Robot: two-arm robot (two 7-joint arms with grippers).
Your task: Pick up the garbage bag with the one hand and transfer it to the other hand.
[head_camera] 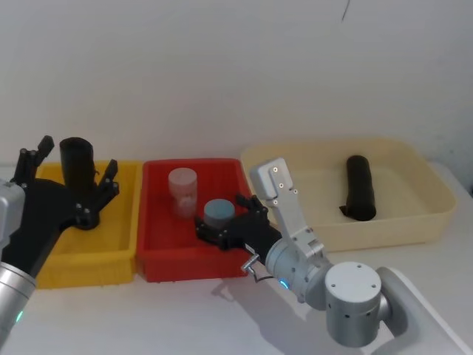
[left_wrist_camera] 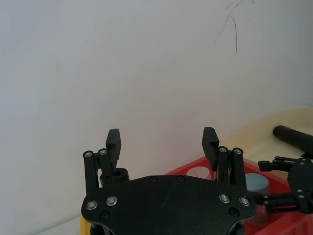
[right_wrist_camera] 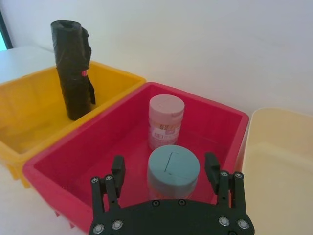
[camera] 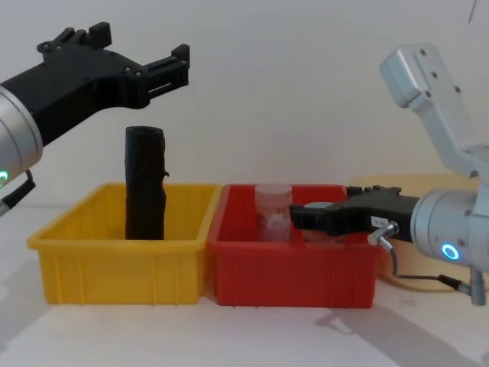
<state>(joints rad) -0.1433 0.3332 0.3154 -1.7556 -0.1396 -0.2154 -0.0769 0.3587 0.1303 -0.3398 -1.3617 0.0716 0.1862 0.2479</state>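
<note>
The garbage bag (camera: 145, 183) stands upright in the yellow bin (camera: 114, 260), easy to reach from above; the left claw (camera: 145, 65) hovers over it, released. The right claw (right_wrist_camera: 166, 169) waits released around the blue-lidded jar (right_wrist_camera: 173, 169), probably for the transfer.

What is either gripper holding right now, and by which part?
Nothing. The left gripper is open above the garbage bag standing in the yellow bin; the right gripper is open around the blue-lidded jar.

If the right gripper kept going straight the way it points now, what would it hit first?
Most likely the blue-lidded jar: the right gripper is open over the red bin, its fingers either side of that lid. The pink-lidded jar stands behind.
</note>
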